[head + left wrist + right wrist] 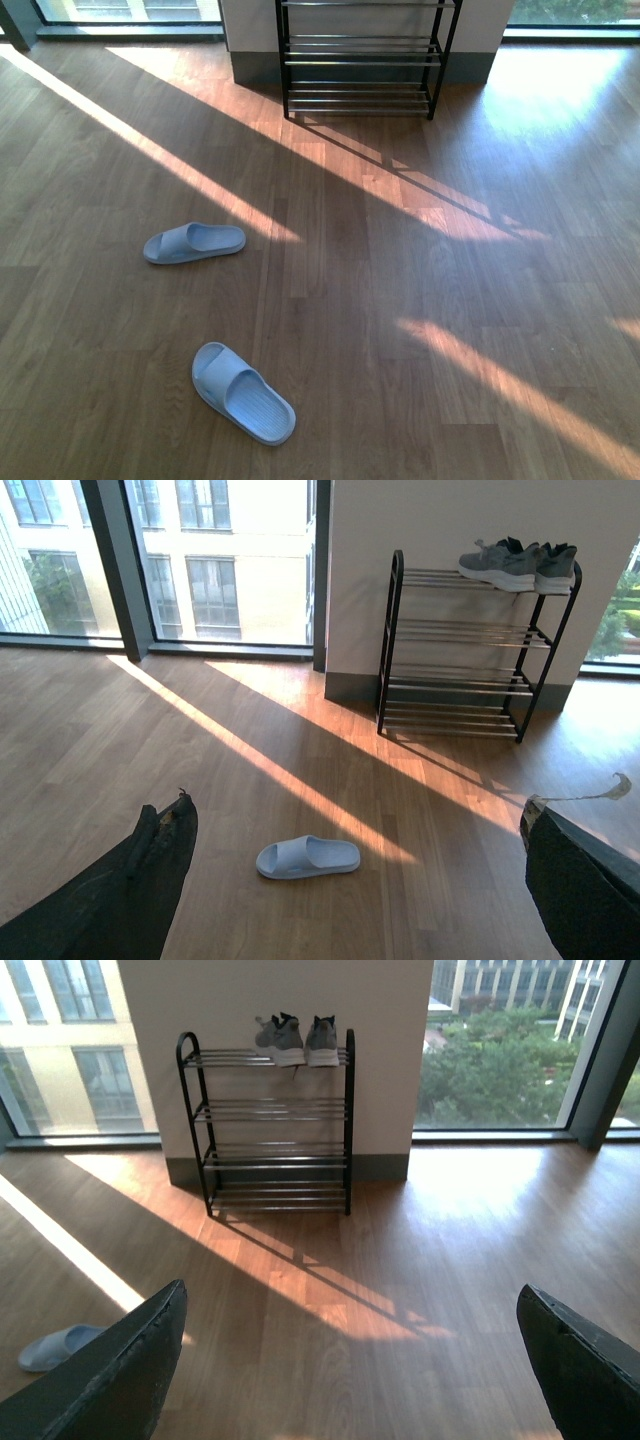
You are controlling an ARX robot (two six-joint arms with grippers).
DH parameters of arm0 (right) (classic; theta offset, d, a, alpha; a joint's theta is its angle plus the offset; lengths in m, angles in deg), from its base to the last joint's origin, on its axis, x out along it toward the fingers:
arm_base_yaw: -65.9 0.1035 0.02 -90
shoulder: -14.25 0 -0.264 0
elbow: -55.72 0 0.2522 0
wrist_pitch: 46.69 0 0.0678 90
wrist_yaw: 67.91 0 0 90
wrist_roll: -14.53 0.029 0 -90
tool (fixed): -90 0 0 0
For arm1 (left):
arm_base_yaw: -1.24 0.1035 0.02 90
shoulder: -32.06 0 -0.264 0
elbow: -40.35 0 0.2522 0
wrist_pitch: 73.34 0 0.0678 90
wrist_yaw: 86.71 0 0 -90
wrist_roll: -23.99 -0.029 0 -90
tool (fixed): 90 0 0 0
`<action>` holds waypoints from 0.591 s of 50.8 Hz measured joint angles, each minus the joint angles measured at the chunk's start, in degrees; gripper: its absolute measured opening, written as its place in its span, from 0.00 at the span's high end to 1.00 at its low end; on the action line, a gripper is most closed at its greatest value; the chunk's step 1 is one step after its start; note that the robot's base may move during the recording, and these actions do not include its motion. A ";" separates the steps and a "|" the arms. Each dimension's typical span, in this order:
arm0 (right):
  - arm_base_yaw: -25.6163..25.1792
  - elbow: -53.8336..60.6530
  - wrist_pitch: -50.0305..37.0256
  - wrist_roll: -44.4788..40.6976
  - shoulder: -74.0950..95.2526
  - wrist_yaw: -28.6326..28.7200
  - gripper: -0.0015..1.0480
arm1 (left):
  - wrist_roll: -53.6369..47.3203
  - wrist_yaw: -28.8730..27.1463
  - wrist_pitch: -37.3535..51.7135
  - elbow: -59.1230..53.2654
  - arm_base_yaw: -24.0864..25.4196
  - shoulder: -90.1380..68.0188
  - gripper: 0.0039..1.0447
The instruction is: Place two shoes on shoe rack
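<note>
Two pale blue slide sandals lie on the wood floor: one (194, 242) further off on the left, the other (243, 392) nearer me. The black shoe rack (362, 60) stands at the far wall. Two grey sneakers (518, 565) sit side by side on its top shelf, also seen as the sneaker pair (297, 1039). My left gripper (360, 880) is open, high above the floor, with one sandal (308, 857) on the floor between its fingers. My right gripper (350, 1360) is open over bare floor, facing the rack (270, 1120); a sandal (55, 1346) shows at its edge.
Tall windows (170, 550) flank the white wall (270, 990) behind the rack. Bright sun stripes (190, 180) cross the brown plank floor. The rack's lower shelves (460, 680) hold nothing.
</note>
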 joint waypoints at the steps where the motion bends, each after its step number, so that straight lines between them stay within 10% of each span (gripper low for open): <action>1: 0.02 0.00 0.00 0.00 0.00 0.00 0.09 | 0.00 0.00 0.00 0.00 0.00 0.00 0.09; 30: 0.02 0.00 0.00 0.00 0.00 -0.13 0.09 | -0.02 0.02 0.00 0.00 0.00 0.00 0.09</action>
